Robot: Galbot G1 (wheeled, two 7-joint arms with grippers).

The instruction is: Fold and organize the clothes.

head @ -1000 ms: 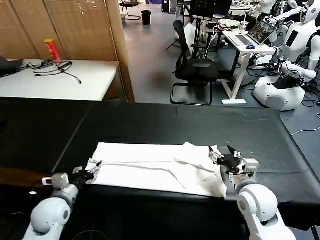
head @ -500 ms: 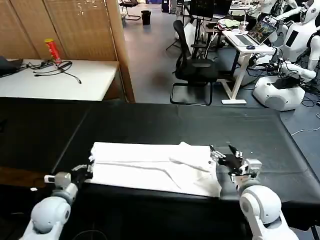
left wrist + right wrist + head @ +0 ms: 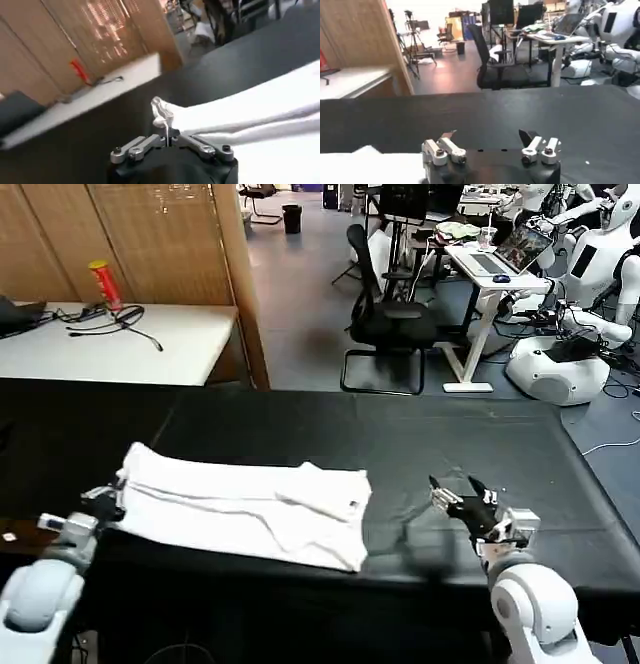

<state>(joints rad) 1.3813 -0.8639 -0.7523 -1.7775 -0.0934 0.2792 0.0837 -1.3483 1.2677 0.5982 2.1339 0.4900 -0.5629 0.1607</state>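
The folded white T-shirt (image 3: pixel 245 504) lies with its long axis along the near edge of the black table cover (image 3: pixel 400 439), which stretches bare beyond it and toward the right gripper. The left gripper (image 3: pixel 105 502) pinches the T-shirt's left end, jaws closed on the cloth. The right gripper (image 3: pixel 462 497) hovers well apart from the T-shirt's right end, jaws spread wide and holding nothing.

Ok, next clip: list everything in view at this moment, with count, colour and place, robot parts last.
T-shirt: one, white, folded, on the black table, left of centre.
Black table cover: one, across the front.
White side table: one, far left, carrying black cables and a red can.
Office chair: one, black, behind the table.
Desk with laptop: one, white, far right.
Left gripper: shut on the T-shirt's left edge.
Right gripper: open, over bare cover, right of the shirt.
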